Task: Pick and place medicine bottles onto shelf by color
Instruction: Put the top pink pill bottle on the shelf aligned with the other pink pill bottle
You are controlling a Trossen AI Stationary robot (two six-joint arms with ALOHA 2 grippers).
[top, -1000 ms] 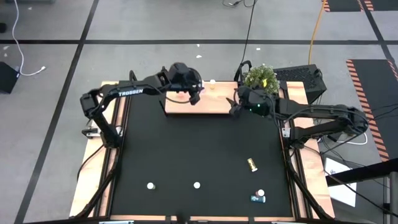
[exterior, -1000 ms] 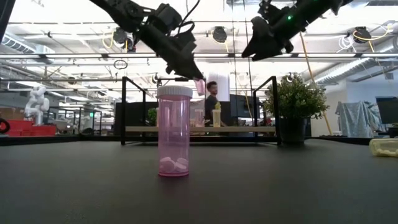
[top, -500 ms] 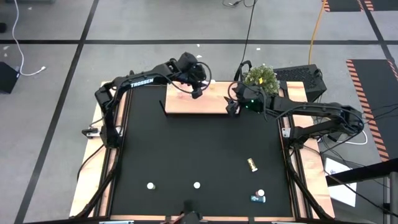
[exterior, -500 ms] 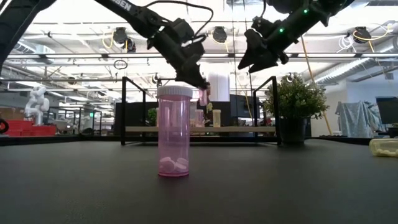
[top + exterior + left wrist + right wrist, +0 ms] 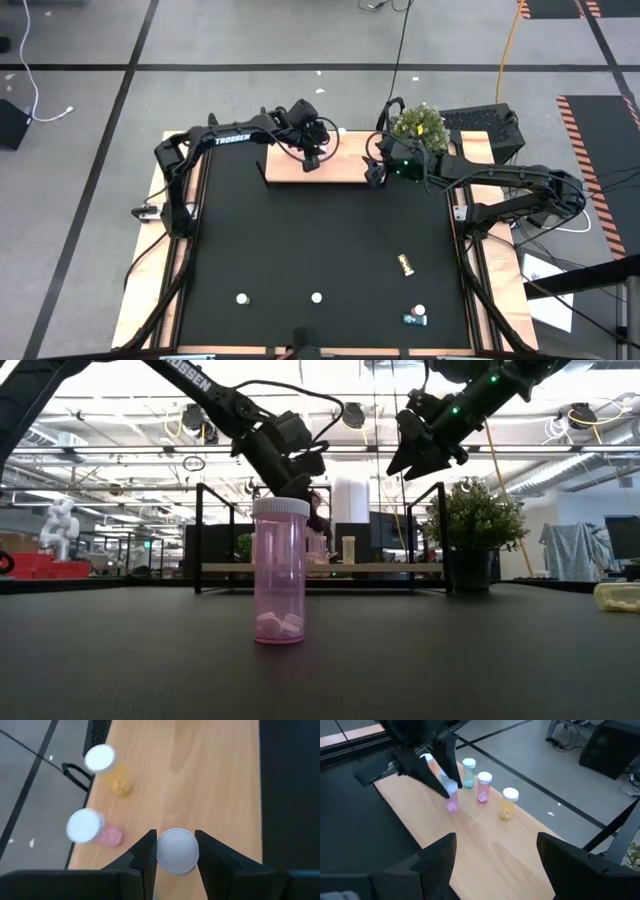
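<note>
The light-wood shelf (image 5: 340, 165) stands at the table's far edge. My left gripper (image 5: 312, 152) is over its left half, shut on a pink medicine bottle (image 5: 452, 805) with a white cap. Teal (image 5: 468, 772), pink (image 5: 484, 787) and yellow (image 5: 507, 804) bottles stand upright on the board beyond it. My right gripper (image 5: 375, 172) hovers open over the shelf's right end, with nothing between its fingers. More bottles are on the black mat: two upright (image 5: 241, 298) (image 5: 316, 297), a yellow one lying down (image 5: 404, 264), and a teal one (image 5: 415, 318). My left gripper pinches the pink bottle at its white cap (image 5: 177, 851), one finger on each side. The fingers slant down from the table's left side. The bottle is upright, its body below the fingers. I cannot tell whether its base touches the shelf board.
A potted plant (image 5: 420, 122) stands just beyond the shelf's right end, close to my right arm. Black brackets rise at the shelf's ends (image 5: 197, 535). The pink bottle on the mat (image 5: 280, 572) stands right in front of the low camera and hides part of the shelf.
My left gripper has come down toward the shelf board with the pink bottle and has tipped further downward; the bottle has come upright in the hold. My right gripper has shifted a little toward the table's left and then kept still, open.
</note>
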